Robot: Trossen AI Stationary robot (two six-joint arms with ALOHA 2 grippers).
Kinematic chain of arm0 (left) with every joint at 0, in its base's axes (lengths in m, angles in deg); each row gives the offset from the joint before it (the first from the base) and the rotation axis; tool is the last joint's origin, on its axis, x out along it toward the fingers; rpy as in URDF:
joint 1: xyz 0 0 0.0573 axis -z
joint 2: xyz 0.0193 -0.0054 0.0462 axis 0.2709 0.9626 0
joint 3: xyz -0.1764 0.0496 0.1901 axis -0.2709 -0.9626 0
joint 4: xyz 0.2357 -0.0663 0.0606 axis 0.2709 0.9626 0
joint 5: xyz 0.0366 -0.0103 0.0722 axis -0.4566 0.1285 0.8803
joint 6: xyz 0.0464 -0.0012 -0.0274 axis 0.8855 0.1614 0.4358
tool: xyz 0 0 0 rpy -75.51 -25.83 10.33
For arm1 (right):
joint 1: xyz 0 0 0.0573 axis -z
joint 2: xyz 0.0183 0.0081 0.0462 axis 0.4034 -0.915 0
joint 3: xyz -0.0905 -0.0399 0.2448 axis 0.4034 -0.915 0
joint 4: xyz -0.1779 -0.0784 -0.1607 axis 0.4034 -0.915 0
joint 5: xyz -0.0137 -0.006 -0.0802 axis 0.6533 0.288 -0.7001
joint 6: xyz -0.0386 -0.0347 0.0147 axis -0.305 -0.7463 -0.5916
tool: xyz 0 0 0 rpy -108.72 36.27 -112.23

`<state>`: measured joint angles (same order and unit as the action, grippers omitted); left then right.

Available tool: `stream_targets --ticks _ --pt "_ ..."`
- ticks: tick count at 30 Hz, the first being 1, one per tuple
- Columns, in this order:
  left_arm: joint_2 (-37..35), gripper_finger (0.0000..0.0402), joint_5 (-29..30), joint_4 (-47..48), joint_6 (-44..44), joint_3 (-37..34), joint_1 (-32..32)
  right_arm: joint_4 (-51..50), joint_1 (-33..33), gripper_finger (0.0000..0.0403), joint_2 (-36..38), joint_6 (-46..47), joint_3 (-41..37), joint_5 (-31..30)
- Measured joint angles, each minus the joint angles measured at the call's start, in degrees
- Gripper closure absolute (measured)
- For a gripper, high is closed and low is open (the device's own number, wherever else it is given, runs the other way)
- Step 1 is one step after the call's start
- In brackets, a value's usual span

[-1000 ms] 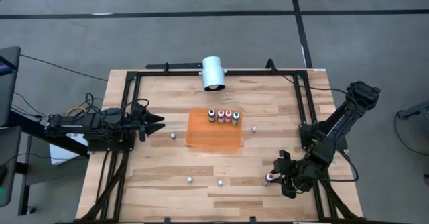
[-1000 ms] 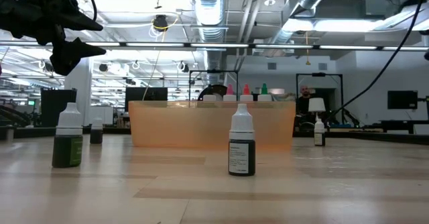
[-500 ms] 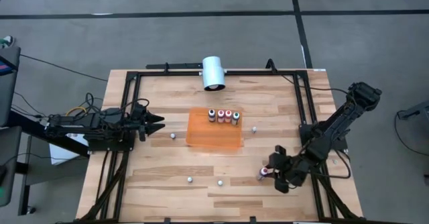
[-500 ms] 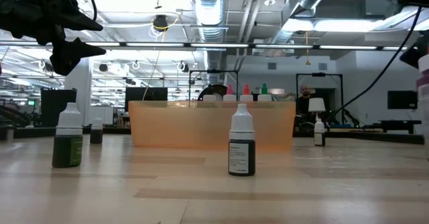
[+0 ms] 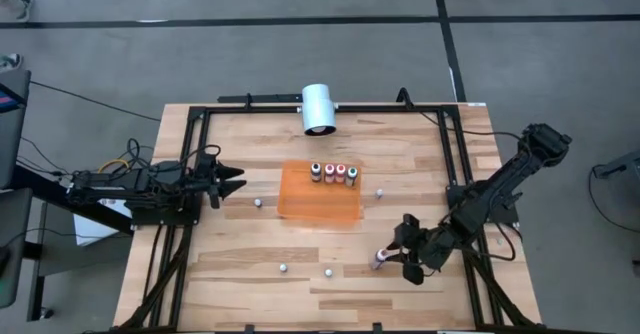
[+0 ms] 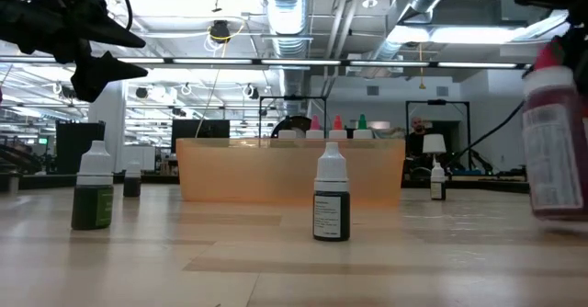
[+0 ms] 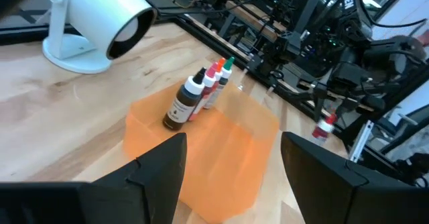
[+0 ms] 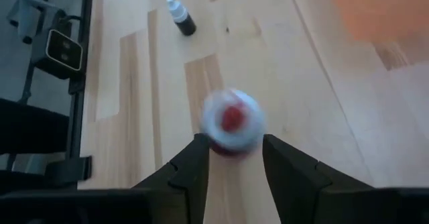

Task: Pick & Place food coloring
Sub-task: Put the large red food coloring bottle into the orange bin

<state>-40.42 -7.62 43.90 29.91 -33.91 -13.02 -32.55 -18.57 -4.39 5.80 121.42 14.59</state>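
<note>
The orange tray (image 5: 320,202) lies mid-table with several small food coloring bottles (image 5: 333,172) standing along its far side, also shown in the left wrist view (image 7: 194,98). My right gripper (image 5: 390,256) (image 8: 231,158) is near the table's near right, shut on a dark red bottle with a red-tipped pale cap (image 5: 377,261) (image 6: 555,142). Loose bottles stand upright on the wood (image 5: 258,202) (image 5: 380,192) (image 5: 283,268) (image 5: 327,272). My left gripper (image 5: 238,182) (image 7: 234,177) waits open, left of the tray. My right gripper pinches the dark red bottle between its two fingers (image 8: 198,158), which sit on either side just below the cap (image 8: 231,120). It comes slanting down from the table's right. The bottle is lifted clear of the wood, roughly upright with a slight tilt (image 6: 555,142).
A large white cylinder (image 5: 318,108) sits at the far edge. A black frame (image 5: 300,110) rims the table. In the low view a green bottle (image 6: 94,192) and a dark bottle (image 6: 332,201) stand before the tray (image 6: 289,171). Bare wood lies between tray and near edge.
My right gripper has carried the dark red bottle toward the table's left, along the near part of the table, staying shut on it. In the low view the bottle has come in from the right edge and now shows large. My left arm has kept still.
</note>
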Motion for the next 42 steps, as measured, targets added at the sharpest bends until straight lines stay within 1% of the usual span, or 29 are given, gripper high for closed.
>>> stream_targets --ticks 8,11,16,21,24,30,36,39,42 --pt "0.0 0.0167 0.2 0.0 -0.2 0.0 0.0 -0.1 4.0 0.0303 0.0 -8.6 4.7 0.1" --pt "0.0 0.0167 0.2 0.0 -0.3 0.0 0.0 -0.4 5.4 0.0311 0.1 -10.8 5.1 2.2" --pt "0.0 0.0167 0.2 0.0 -0.4 0.0 0.0 -1.4 7.3 0.0311 0.1 -11.8 5.1 7.2" --pt "0.0 0.0167 0.2 0.0 -0.3 0.0 0.0 -1.9 7.5 0.0310 0.1 -11.8 5.1 7.7" --pt "0.0 0.0167 0.2 0.0 -0.3 0.0 0.0 -4.2 6.8 0.0310 0.1 -10.7 5.1 7.7" --pt "0.0 0.0167 0.2 0.0 -0.1 0.0 0.0 -12.4 4.4 0.0310 0.1 -6.2 5.1 7.0" --pt "0.0 0.0167 0.2 0.0 -0.2 0.0 0.0 -14.0 2.2 0.0308 0.1 -1.8 3.6 7.4" --pt "0.0 0.0167 0.2 0.0 -0.2 0.0 0.0 -13.7 2.2 0.0297 0.1 0.1 3.1 7.4" --pt "0.0 0.0167 0.2 0.0 -0.2 0.0 0.0 -13.3 2.4 0.0273 0.1 0.7 2.6 7.5"
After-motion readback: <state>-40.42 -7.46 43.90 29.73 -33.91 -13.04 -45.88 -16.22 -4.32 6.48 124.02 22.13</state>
